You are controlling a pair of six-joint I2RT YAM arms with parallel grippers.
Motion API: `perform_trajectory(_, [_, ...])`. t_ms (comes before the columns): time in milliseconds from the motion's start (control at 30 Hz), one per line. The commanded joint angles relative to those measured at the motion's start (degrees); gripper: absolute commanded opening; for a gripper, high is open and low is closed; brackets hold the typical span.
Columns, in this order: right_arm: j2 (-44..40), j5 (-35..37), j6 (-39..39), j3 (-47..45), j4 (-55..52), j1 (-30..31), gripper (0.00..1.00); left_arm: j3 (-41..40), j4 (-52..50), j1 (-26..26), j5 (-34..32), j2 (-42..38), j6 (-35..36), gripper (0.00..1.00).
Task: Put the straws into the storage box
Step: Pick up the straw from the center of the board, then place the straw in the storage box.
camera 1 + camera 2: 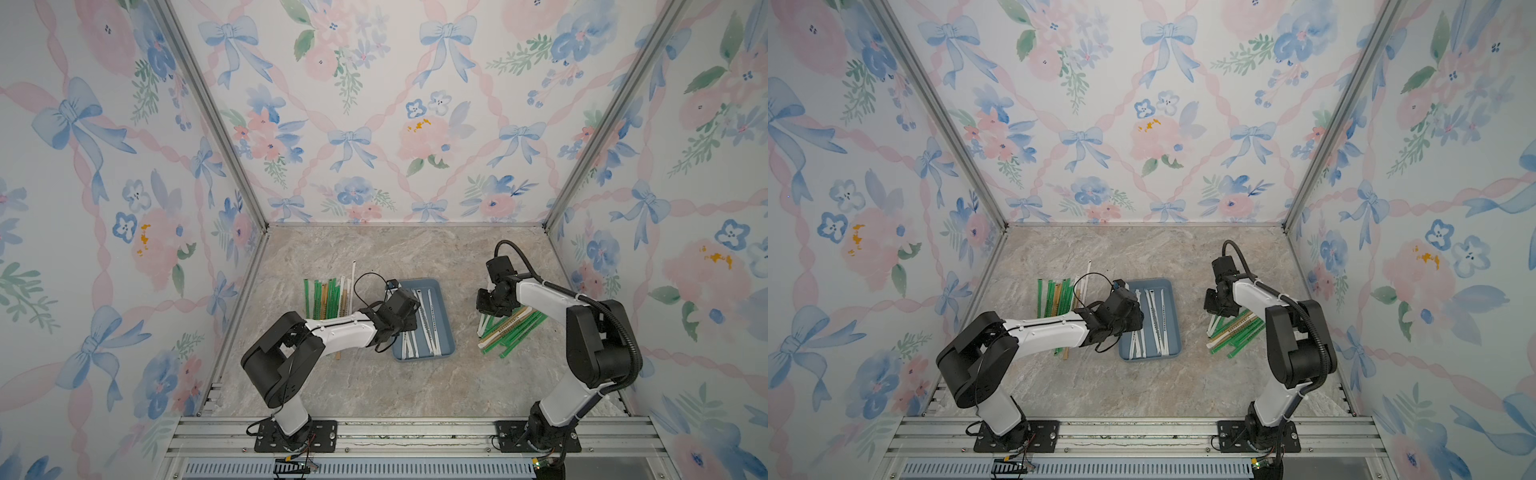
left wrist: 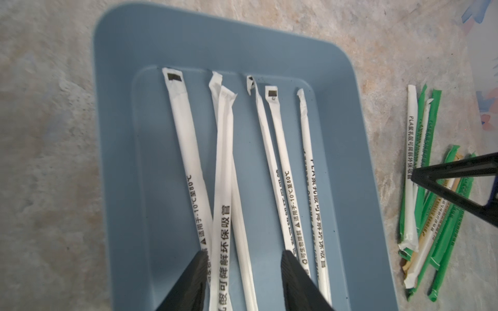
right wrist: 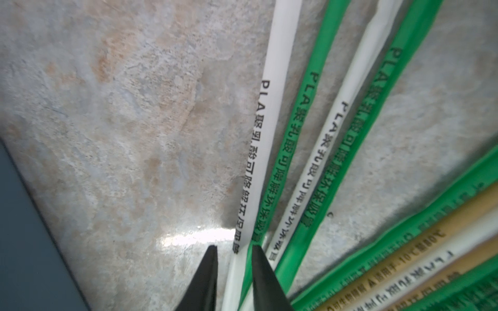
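My left gripper (image 2: 244, 253) hangs over the middle of the storage box (image 2: 116, 134). Its fingers are spread well apart and grip nothing, and one of the white straws (image 2: 280, 140) lies loose on the box floor between them. Only the left wrist view shows this; in both top views the wrist hides the fingers. That view also shows the dark print on the wrappers. The straws in the box lie lengthwise along its long sides, two of them crossing.

My right gripper (image 3: 234, 246) is low over the table (image 3: 107, 107) to the right of the box. Its fingers are narrowly apart and astride a single white straw (image 3: 270, 94). Whether they pinch it I cannot tell. Both wrist views show that straw running straight away from the fingertips, with a green straw (image 3: 304, 107) just beside it. In both top views my arm covers that spot.

Around that gripper lies the heap of straws (image 1: 515, 330), green, tan and white, well apart from the box on its right. Most of them slant, with their near ends toward the box and their far ends angled away from it.

The top views alone show the row of straws (image 1: 328, 297) left of the box. It is green, tan and white, runs parallel to the box's long sides, and lies partly under my left arm.
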Motion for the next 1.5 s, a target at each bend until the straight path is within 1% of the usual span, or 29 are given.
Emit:
perform_trajectory(0, [2.11, 0.48, -1.13, 2.01, -1.0, 0.56, 0.25, -0.2, -0.35, -0.21, -1.51, -2.04, 1.19, 0.48])
perform_trajectory(133, [3.74, 0.51, -1.62, 3.09, -1.77, 0.56, 0.25, -0.22, -0.35, -0.17, -1.96, -2.23, 1.5, 0.48])
perform_trajectory(367, [5.5, 0.86, -2.46, 4.31, -3.46, 0.96, 0.19, -0.69, -0.44, 0.65, -2.68, -3.46, 2.46, 0.48])
perform_trajectory(433, [5.5, 0.68, -2.46, 4.09, -3.61, 0.93, 0.16, -1.1, -0.45, 1.06, -2.74, -3.96, 2.63, 0.47])
perform_trajectory(667, [3.47, 0.09, -1.79, 3.8, -3.94, 1.74, 0.04, -3.11, -0.52, 3.24, -3.27, -6.98, 3.15, 0.47])
perform_trajectory(767, [0.96, -0.2, -1.24, 4.47, -5.04, 2.91, 0.02, -3.93, -0.5, 4.38, -3.49, -8.39, 3.67, 0.47])
perform_trajectory(933, [-3.61, -1.93, 0.78, 6.15, -7.26, 7.07, 0.03, -5.23, -0.49, 6.49, -3.55, -10.02, 4.51, 0.47])
perform_trajectory(1000, [-5.7, -3.87, 2.75, 6.2, -6.85, 8.96, 0.03, -5.53, -0.45, 7.34, -3.34, -10.34, 5.02, 0.47])
perform_trajectory(1100, [-7.05, -8.11, 7.11, 4.76, -3.54, 12.41, 0.03, -6.04, -0.45, 8.51, -3.1, -10.59, 5.88, 0.47])
perform_trajectory(1267, [-5.55, -10.27, 11.03, 4.32, 0.04, 20.09, 0.04, -7.69, -0.6, 11.06, -3.23, -11.28, 6.51, 0.46])
perform_trajectory(1467, [-0.44, -10.57, 12.31, 4.52, 1.43, 24.66, 0.04, -9.38, -0.64, 14.8, -3.34, -12.35, 8.73, 0.46])
